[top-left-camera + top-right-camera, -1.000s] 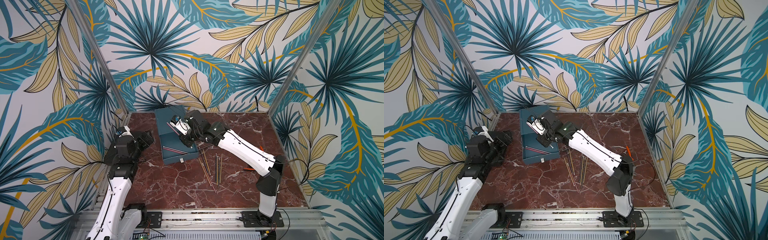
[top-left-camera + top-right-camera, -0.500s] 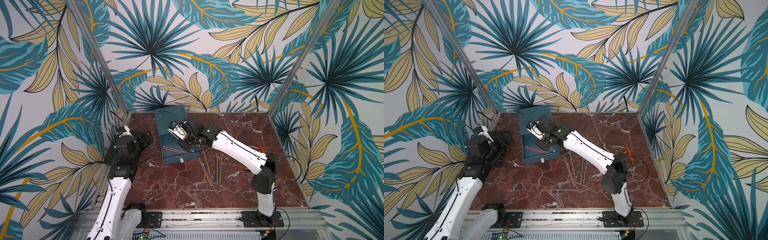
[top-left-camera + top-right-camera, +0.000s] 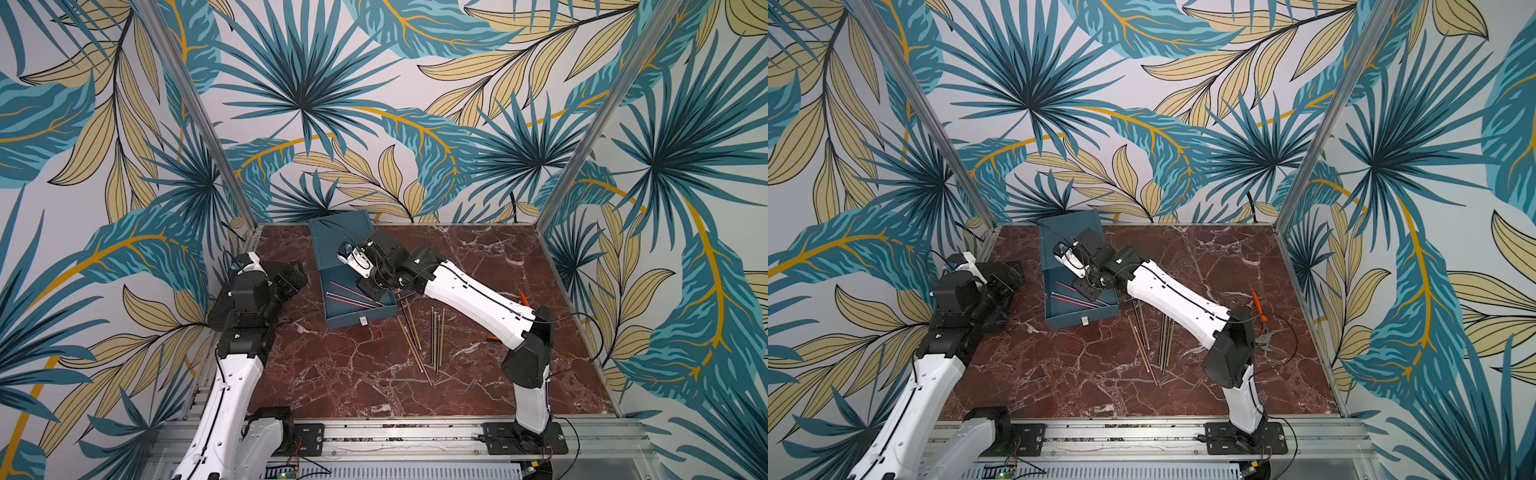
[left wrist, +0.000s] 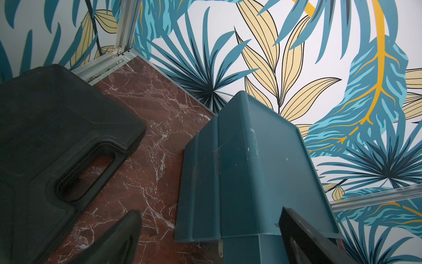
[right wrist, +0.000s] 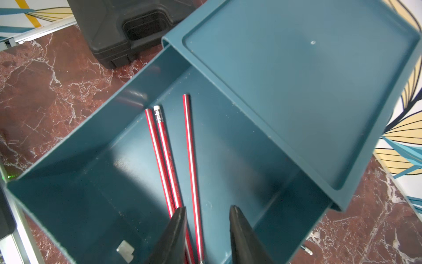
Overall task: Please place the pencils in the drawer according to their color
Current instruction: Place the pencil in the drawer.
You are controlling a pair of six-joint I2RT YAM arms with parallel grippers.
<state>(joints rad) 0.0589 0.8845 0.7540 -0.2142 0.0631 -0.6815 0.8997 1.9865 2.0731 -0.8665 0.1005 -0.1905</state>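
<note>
Right wrist only: white eraser [image 5: 157,107] on red pencil [image 5: 167,150]

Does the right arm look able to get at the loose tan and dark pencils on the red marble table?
Probably yes: the loose tan and dark pencils lie uncovered on the red marble table, beside the open teal drawer where the right hand hangs open.

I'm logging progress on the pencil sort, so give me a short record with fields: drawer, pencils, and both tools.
drawer: pulled open
inside: three red pencils, lying flat
on table: loose pencils, tan and dark
right tool: open, over the red pencils
left tool: open, holding nothing
</note>
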